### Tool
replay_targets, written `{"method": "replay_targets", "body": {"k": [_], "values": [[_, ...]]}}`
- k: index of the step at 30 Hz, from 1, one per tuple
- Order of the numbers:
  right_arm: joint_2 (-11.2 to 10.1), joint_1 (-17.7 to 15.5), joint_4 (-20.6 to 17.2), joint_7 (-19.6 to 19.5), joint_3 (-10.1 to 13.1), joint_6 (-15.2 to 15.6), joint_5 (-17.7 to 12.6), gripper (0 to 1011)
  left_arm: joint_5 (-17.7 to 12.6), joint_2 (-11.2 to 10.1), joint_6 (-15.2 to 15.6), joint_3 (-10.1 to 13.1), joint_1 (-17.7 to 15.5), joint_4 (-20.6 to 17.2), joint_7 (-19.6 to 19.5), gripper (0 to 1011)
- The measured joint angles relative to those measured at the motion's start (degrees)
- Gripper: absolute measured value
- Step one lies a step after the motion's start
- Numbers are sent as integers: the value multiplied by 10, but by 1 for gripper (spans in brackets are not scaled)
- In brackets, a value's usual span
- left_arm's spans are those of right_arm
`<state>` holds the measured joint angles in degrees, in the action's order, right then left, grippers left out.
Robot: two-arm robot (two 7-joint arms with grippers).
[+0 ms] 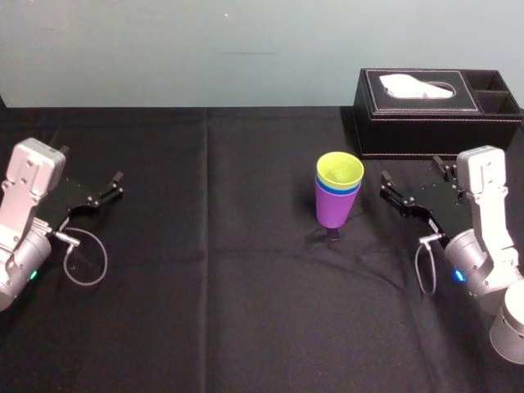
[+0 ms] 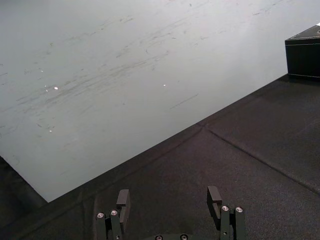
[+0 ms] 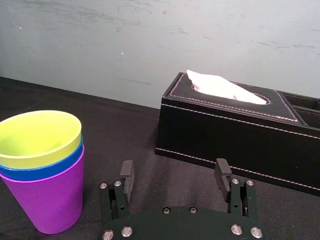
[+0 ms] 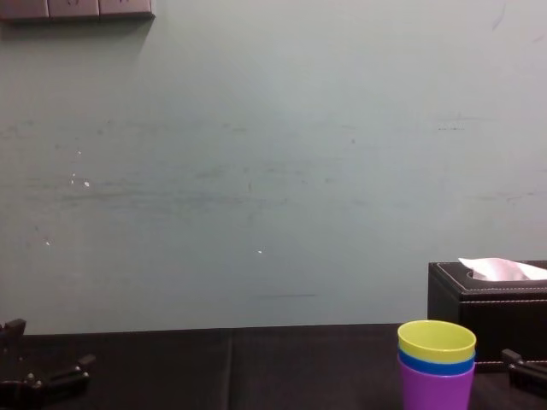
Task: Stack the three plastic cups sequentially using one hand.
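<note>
Black cloth (image 1: 229,278) covers the table from edge to edge. At its left side the left gripper (image 2: 168,196) rests low over the cloth, well apart from the cups. Its two fingers are spread wide with nothing between them. In the chest view it is partly cut off at the lower left corner.

Right of centre stand the three plastic cups (image 1: 337,196), nested into one stack. The purple cup (image 1: 331,213) is outermost and sits on the cloth. Of the blue cup (image 1: 351,190) only a thin band at the rim shows, the rest being hidden inside the purple one. The yellow-green cup (image 1: 340,169) sits innermost, with only its upper part showing. The stack is upright, its long axis vertical, mouths up and narrow ends down. In the chest view the purple cup's base is cut off by the lower edge.

Just right of the stack, near but not touching it, is the right gripper (image 1: 411,168). Its jaws are spread wide and empty, and its fingers point toward the back of the table. Behind it sits the black tissue box (image 1: 434,123), a white tissue (image 1: 417,85) standing out of its top.
</note>
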<state>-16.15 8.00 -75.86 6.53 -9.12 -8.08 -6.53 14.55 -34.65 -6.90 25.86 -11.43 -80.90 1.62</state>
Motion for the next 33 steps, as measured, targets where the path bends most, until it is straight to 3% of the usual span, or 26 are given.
{"method": "replay_targets", "body": {"k": [33], "values": [[0,0,0,0,0,0,0,1000,0,0,0,0,0,0,0,1012]]}}
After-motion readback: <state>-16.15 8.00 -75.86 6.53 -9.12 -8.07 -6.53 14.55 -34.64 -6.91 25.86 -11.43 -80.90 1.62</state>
